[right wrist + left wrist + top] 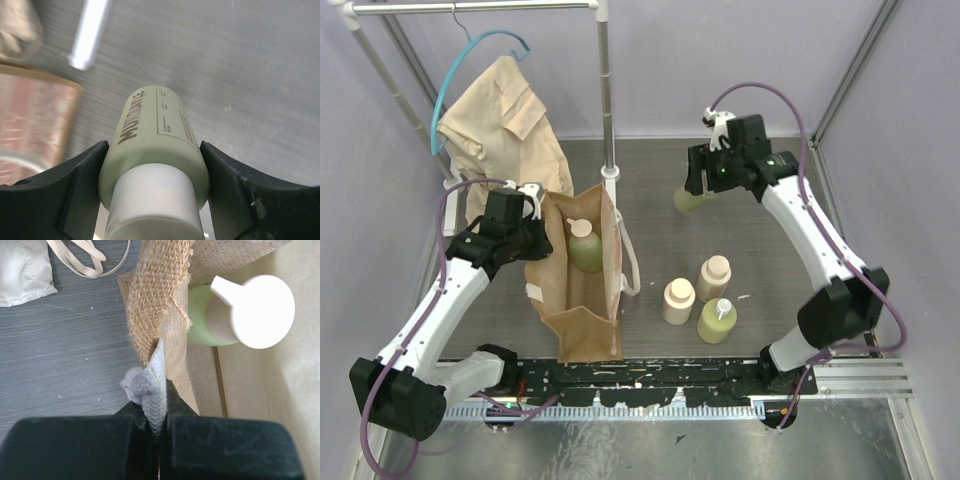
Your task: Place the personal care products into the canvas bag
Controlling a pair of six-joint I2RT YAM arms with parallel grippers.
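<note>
The left gripper [159,390] is pinched tight on the rim of the canvas bag [582,330], left of the desk's centre. 1 green bottle [585,248] sits inside. The right gripper [704,178] clamps an olive bottle [155,150] toward the far right. Right of the bag stand the left beige bottle [679,300], the right beige bottle [713,277] and a pump bottle [717,320].

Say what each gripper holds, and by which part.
The left gripper pinches the canvas bag at its rim; right gripper clamps an olive-green bottle around its body, below the cap.
</note>
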